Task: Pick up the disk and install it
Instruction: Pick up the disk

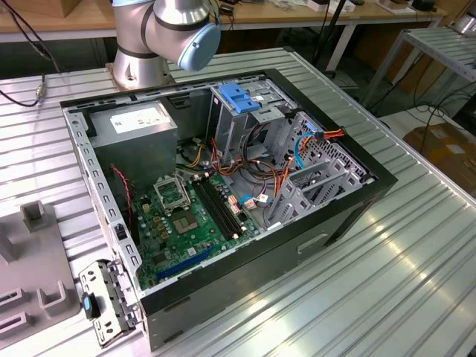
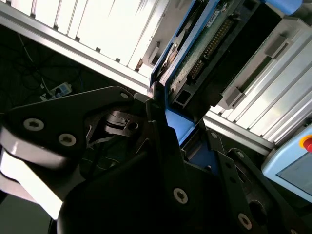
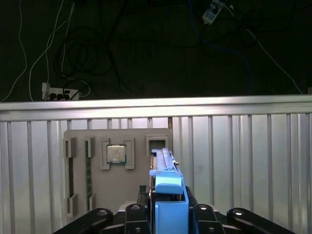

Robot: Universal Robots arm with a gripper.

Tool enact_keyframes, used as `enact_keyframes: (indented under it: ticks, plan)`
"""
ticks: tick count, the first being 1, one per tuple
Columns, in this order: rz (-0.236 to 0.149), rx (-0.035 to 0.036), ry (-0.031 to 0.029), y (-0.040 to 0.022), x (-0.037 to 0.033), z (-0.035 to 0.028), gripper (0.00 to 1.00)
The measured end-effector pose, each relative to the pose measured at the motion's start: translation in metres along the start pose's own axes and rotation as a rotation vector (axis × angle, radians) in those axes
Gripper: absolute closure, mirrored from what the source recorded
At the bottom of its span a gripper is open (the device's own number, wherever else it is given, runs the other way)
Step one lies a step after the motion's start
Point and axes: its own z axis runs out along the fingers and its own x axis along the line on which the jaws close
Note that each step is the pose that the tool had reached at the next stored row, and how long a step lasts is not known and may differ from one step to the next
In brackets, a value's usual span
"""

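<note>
In both wrist views my gripper [image 3: 168, 214] is shut on the disk [image 3: 165, 168]. The disk stands edge-on between the black fingers [image 3: 138, 212], its blue plastic side rail [image 3: 170, 197] facing the first wrist camera. In the second wrist view the disk [image 2: 207, 46] shows its green circuit board and connector side, with a blue rail [image 2: 178, 129] at the gripper [image 2: 183, 134]. It hangs over a grey fixture plate [image 3: 80, 195], in line with an open slot [image 3: 157, 143] in that plate. Whether the disk touches the plate is hidden.
The open computer case [image 1: 349, 212] lies on the ribbed metal table [image 1: 387, 290], with a metal cage with a blue top [image 1: 239, 99], a grey box with a white sticker [image 1: 137, 123] and a motherboard [image 1: 182, 216]. A processor chip [image 3: 117, 154] sits in the fixture plate [image 1: 30, 260]. The arm's base [image 1: 160, 33] stands behind the case.
</note>
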Motion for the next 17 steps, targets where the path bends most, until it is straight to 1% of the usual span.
enact_keyframes:
  ticks: [5, 11, 17]
  plan:
    - [0.000, -0.0001, -0.0001, 0.0000, 0.0001, -0.0050, 0.63]
    - [0.000, -0.0001, -0.0001, -0.0001, 0.0001, -0.0090, 0.63]
    - [0.000, -0.0002, -0.0001, -0.0001, 0.0002, -0.0154, 0.63]
